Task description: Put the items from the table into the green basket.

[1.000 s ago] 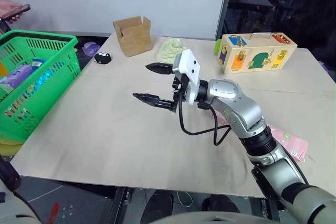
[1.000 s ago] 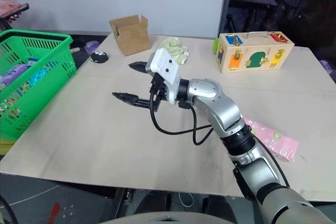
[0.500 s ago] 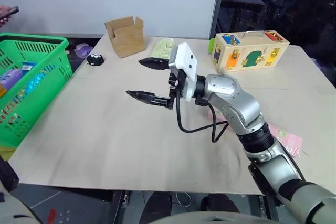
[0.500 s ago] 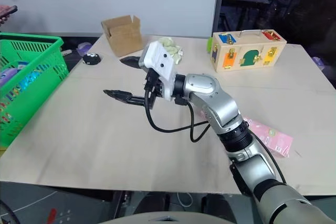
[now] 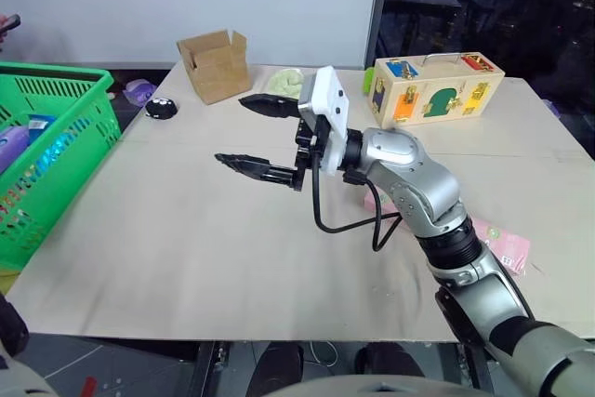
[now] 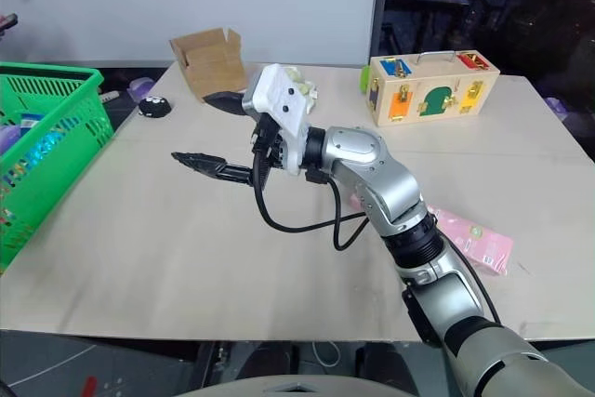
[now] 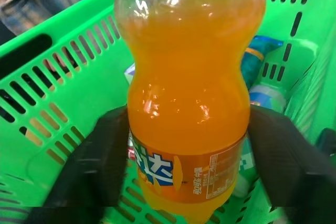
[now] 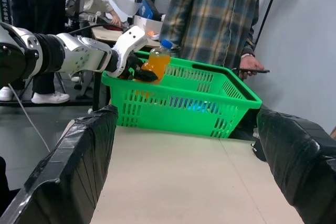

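Between my left gripper [image 8: 137, 72] fingers [image 7: 100, 156] sits the orange drink bottle [image 7: 189, 103], gripped on both sides, with the green basket [image 7: 63, 103] just beneath. Nothing on the table [image 5: 186, 248] has shifted this past second. The pink box [image 6: 474, 239] lies as before, to the right of my right gripper [image 5: 230, 129], jaws wide and empty. I judge it's next.

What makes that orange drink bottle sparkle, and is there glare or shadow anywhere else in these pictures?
Left wrist view: white glints of reflected light sit on the small clear bottle of orange drink, mostly near its top and middle. Left eye view: the dark glass wall behind the light beige wooden table mirrors small red lights, while the tabletop looks evenly lit, without hard shadows.
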Controlling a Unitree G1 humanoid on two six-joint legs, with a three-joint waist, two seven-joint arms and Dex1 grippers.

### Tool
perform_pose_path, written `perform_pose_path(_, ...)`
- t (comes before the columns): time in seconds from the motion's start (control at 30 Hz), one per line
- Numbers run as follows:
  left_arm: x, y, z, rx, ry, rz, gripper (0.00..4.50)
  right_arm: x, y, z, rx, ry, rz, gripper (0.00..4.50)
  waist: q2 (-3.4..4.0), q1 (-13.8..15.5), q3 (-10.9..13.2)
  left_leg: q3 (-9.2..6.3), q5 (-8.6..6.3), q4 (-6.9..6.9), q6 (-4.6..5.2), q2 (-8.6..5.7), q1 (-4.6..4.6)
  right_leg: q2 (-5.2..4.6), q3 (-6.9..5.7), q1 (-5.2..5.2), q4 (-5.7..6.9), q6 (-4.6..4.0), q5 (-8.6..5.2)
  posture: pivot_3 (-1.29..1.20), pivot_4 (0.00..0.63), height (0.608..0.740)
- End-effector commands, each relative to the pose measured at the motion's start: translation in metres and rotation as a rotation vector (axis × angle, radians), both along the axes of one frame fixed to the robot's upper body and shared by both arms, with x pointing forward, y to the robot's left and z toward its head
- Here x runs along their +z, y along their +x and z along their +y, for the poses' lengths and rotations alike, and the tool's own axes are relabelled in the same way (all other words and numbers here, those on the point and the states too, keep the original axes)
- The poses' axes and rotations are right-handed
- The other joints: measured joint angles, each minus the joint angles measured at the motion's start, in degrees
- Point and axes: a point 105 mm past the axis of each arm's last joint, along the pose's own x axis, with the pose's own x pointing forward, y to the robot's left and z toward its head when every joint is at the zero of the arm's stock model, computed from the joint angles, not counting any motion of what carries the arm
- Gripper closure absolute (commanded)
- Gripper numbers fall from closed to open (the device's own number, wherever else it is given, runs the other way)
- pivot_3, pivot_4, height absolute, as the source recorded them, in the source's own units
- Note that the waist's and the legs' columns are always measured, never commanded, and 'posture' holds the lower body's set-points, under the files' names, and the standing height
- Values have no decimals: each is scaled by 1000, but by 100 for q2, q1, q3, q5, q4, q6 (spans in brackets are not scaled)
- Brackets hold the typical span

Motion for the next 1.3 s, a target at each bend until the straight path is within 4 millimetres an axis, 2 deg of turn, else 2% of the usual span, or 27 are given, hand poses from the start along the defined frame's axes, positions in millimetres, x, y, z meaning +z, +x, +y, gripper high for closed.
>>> perform_pose_path(0.03, 23, -7, 6, 23, 36, -71, 28, 12, -6, -3, 9, 37, -51, 0, 0, 1, 0, 0, 0, 0, 0, 0, 0, 0, 0, 0, 0, 0, 0, 92, 0, 740)
perform_pose_path(0.27, 38, -6, 7, 52, 32, -180, 28, 9, -6, -4, 8, 29, -53, 0, 0, -1, 0, -2, 0, 0, 0, 0, 1, 1, -1, 0, 3, 0, 0, 94, 0, 740)
perform_pose_path(0.33, 66, 8, -6, -30, 82, -301, 28, 8, -5, -6, 3, 26, -56, 0, 0, 1, 0, -2, 0, 0, 0, 0, 1, 0, -1, 0, 3, 0, 0, 99, 0, 740)
perform_pose_path(0.43, 88, 32, -32, -198, 101, -392, 28, 7, -3, -10, -6, 22, -60, 0, -15, 73, -9, -17, 5, 1, -8, 0, -4, 0, -21, 4, 0, -1, 0, 99, 0, 740)
perform_pose_path(0.47, 92, 49, -52, -327, 88, -408, 28, 5, -2, -14, -16, 18, -61, 0, -15, 75, -10, -20, 7, 2, -12, 0, -4, -1, -24, 8, -1, -1, 1, 97, 0, 740)
perform_pose_path(0.53, 95, 68, -84, -511, 78, -414, 28, 3, 0, -20, -32, 10, -62, 0, -10, 74, -12, -16, 10, 2, -17, -2, -2, -2, -20, 11, -1, -8, 5, 97, 0, 740)
perform_pose_path(0.6, 84, 99, -165, -896, 49, -327, 28, -14, 11, -47, -142, -41, -47, 0, -3, 60, -19, -15, 11, 3, -17, -2, 0, -2, -17, 13, 0, -9, 6, 82, 0, 740)
perform_pose_path(0.67, 68, 105, -226, -1158, 6, -250, 28, -26, 17, -72, -244, -80, -23, 0, 3, 101, -21, -24, 11, 5, -17, -11, 5, -14, -21, 34, -5, -11, 5, 49, 0, 740)
perform_pose_path(0.73, 52, 102, -268, -1324, -16, -169, 28, -37, 21, -99, -362, -112, 13, 0, -4, 58, -25, -20, 11, 10, -15, -14, -1, -16, -12, 35, -12, -11, 6, 21, 0, 740)
perform_pose_path(0.87, 38, 100, -321, -1539, -32, -77, 28, -48, 14, -140, -526, -146, 58, 0, 7, -275, -18, -4, 10, 11, -13, -7, -5, -1, 14, 10, 2, -12, 6, -59, 0, 740)
perform_pose_path(0.97, 26, 103, -355, -1689, -10, 5, 28, -56, 3, -163, -632, -176, 90, 0, 46, -444, -25, -11, 10, 6, -13, 6, -2, 19, 13, 6, 6, -24, -1, -133, 7, 740)
perform_pose_path(1.1, 9, 105, -398, -1909, -1, 162, 28, -66, -15, -185, -737, -206, 133, 0, 77, -720, -23, -1, 10, 7, -12, 2, -2, 17, 26, 9, -1, -20, -3, -234, 20, 740)
perform_pose_path(1.2, -4, 111, -428, -2025, 86, 260, 28, -76, -33, -197, -794, -252, 171, 0, 86, -888, -17, 1, 9, 11, -11, -4, -6, 17, 39, 11, -5, 0, -15, -302, 30, 740)
perform_pose_path(1.23, -8, 109, -438, -2082, 130, 294, 28, -80, -40, -201, -809, -272, 186, 0, 92, -1083, -12, -2, 9, 13, -10, -9, -9, 17, 43, 13, -7, 4, -18, -352, 38, 740)
perform_pose_path(1.3, -15, 110, -456, -2153, 209, 341, 28, -86, -54, -208, -845, -312, 212, 0, 97, -1202, 1, 12, 3, 16, 0, -14, -11, 19, 73, 14, -11, 16, -25, -382, 43, 740)
